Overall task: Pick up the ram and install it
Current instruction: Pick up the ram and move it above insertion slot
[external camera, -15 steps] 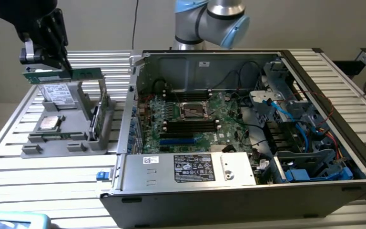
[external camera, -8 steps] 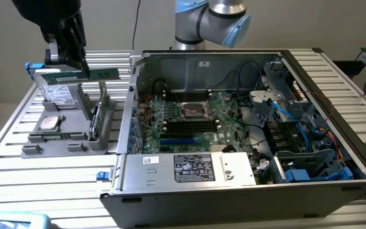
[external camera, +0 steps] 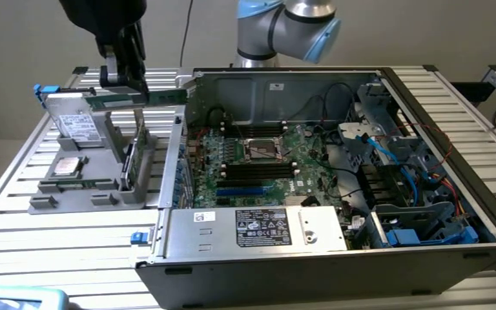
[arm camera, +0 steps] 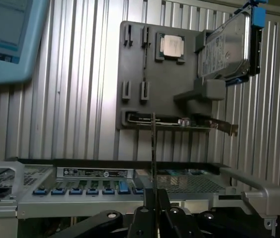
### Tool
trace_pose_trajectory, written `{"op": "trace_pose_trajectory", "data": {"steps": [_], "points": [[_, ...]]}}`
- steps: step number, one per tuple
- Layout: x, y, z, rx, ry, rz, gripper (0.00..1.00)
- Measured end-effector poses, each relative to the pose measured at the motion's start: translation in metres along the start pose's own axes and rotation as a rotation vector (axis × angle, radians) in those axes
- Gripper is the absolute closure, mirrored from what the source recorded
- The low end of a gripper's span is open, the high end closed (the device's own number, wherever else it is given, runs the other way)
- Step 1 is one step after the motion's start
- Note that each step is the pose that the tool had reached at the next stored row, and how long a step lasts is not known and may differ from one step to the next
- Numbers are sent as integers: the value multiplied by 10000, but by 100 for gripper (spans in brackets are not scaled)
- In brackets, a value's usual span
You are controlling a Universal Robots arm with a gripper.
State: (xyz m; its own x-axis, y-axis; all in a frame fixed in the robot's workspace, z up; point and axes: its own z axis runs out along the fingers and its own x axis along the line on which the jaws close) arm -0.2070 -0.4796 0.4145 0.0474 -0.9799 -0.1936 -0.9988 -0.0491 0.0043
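**Exterior view.** The gripper (external camera: 126, 87), pinched narrow on the ram (external camera: 167, 96), holds it aloft with its long edge level. It hangs above the gap between the grey holder (external camera: 75, 194) and the open case (external camera: 230, 284). The ram's green end points toward the case's far top corner. Inside the case lies the board (external camera: 257, 155) with its black slots (external camera: 257, 172), and the ram is well apart from them. On the holder a drive (external camera: 75, 126) and a card (external camera: 134, 161) stand upright, and a chip (external camera: 65, 166) lies flat.

**Wrist view.** The ram (arm camera: 153, 144) is seen edge-on, a thin line running out from the gripper (arm camera: 153, 196), so its chips and label cannot be made out. Beyond it lie the case rim (arm camera: 130, 173), the holder (arm camera: 135, 74), the chip (arm camera: 172, 45), the drive (arm camera: 226, 44), the card (arm camera: 179, 122) and the slatted table (arm camera: 80, 99). A pale blue screen (arm camera: 6, 39) rests on the table.
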Motion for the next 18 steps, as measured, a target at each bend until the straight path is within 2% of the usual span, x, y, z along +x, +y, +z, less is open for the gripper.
{"op": "trace_pose_trajectory", "data": {"steps": [2,3,5,9,13,15,18], "points": [[18,-91,-4,-18,2,3,85],[24,-137,-5,-30,27,6,85],[37,-225,-8,-50,117,11,85],[61,-408,-13,-85,352,19,85],[75,-588,-18,-104,501,24,85],[80,-678,-18,-107,552,24,85],[88,-815,-14,-109,580,26,85]]}}
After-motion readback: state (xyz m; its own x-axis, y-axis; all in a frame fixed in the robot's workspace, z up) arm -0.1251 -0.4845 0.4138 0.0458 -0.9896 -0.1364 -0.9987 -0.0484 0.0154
